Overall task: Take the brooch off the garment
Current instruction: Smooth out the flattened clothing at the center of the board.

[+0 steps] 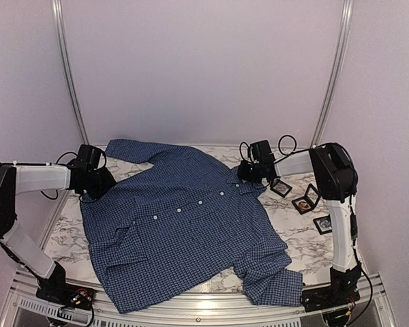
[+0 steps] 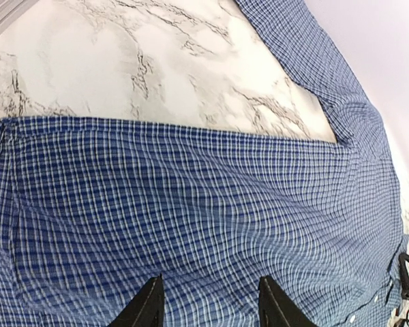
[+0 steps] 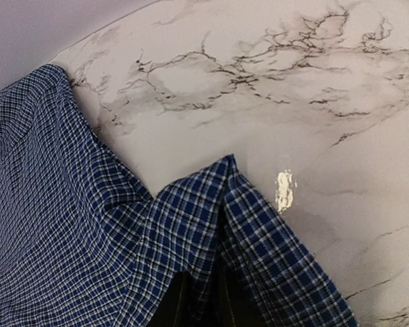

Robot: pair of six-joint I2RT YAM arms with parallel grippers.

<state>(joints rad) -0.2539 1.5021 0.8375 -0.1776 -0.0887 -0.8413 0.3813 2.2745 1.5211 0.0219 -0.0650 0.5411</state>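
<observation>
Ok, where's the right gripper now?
In the top view, the right gripper sits at the collar of the shirt, toward the table's right side, just left of a small black frame. Its wrist view shows it pinching the collar edge.

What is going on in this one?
Two robot arms are working on a dark blue checked button-up shirt spread on a white marble table. The right gripper appears to pinch the shirt's collar, fingers close together on the fabric. The left gripper is open over the shirt's edge nearest that arm, holding nothing. A brooch shows in the top view. Three small black-framed pieces lie on the table right of the collar.
</observation>
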